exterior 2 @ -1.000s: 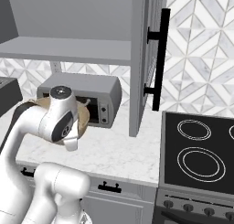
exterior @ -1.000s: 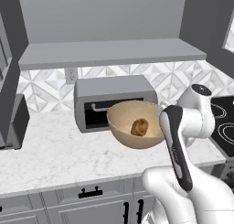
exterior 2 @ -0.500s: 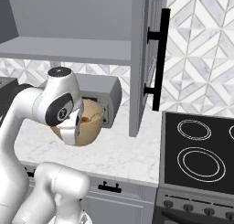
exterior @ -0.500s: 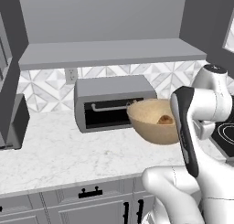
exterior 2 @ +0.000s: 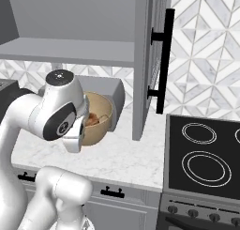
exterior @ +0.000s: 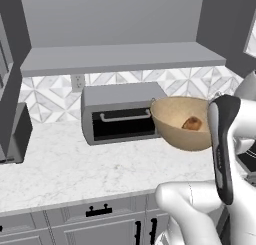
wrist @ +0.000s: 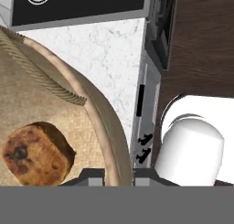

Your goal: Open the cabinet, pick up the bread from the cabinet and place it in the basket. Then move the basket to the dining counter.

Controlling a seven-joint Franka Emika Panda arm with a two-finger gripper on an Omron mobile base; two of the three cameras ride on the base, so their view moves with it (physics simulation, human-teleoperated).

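Note:
The tan basket [exterior: 181,123] hangs in the air above the marble worktop, right of the toaster oven, with the golden-brown bread [exterior: 192,123] lying inside it. My gripper [wrist: 118,173] is shut on the basket's rim [wrist: 109,136], one finger on each side of the wall. The hand view has the bread [wrist: 35,152] close by on the woven bottom. From the right base view the basket [exterior 2: 99,117] sits behind my forearm. The grey cabinet stands open, its shelf [exterior: 120,59] bare and its door [exterior 2: 151,60] swung out. The dining counter is out of view.
A grey toaster oven [exterior: 119,114] stands against the tiled wall. A black stove top [exterior 2: 206,154] lies to the right of the worktop. A dark block [exterior: 19,134] sits at the far left. Low drawers [exterior: 100,211] run under the worktop edge.
My arm has swung the basket with the bread to the right, away from the toaster oven's front, toward the stove side. The grip on the rim is unchanged.

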